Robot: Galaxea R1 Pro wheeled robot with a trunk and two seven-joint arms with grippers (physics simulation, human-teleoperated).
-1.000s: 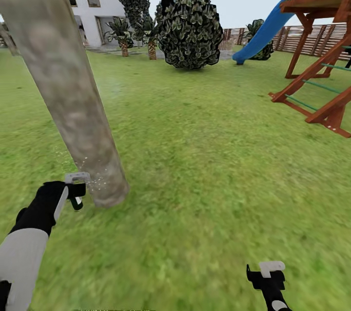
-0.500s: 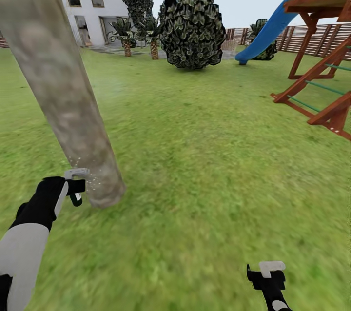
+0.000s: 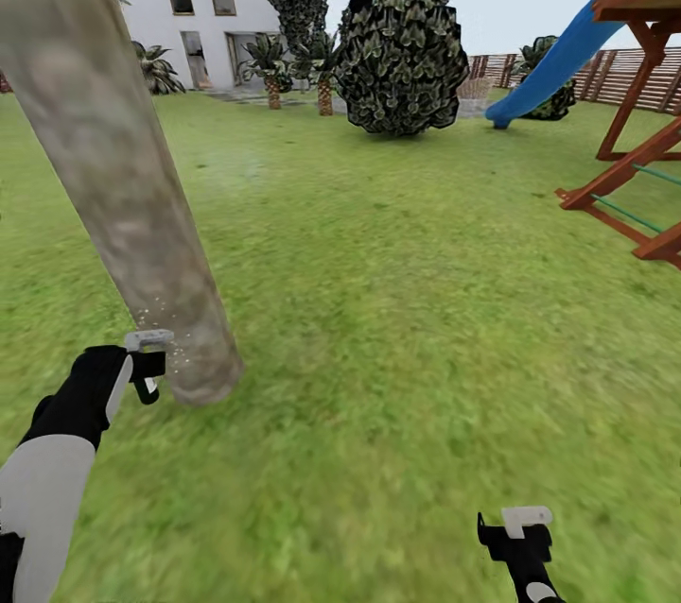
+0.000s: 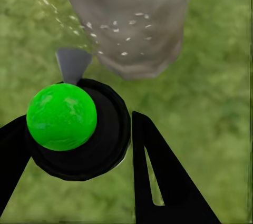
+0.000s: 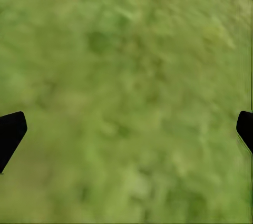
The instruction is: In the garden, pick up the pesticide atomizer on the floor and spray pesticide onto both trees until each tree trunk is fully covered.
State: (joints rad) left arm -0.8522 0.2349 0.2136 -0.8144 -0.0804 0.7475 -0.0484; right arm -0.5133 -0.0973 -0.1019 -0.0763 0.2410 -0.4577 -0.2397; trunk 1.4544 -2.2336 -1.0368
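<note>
Panning of the head camera has slid the house, shrub and slide toward the right edge, while the left gripper [image 3: 147, 374] keeps its place beside the tree trunk [image 3: 123, 178].

Its fingers [image 4: 158, 182] are clamped around the pesticide atomizer [image 4: 79, 126], a black body with a bright green ball on top and a grey nozzle aimed at the base of the trunk, just beside it. White specks of pesticide [image 4: 121, 26] dot the bark low on the trunk and drift next to it over the grass floor [image 3: 407, 319]. Well apart from the trunk, the right gripper [image 3: 515, 537] hangs low over bare grass, its fingers [image 5: 10, 132] spread wide with nothing between them.
</note>
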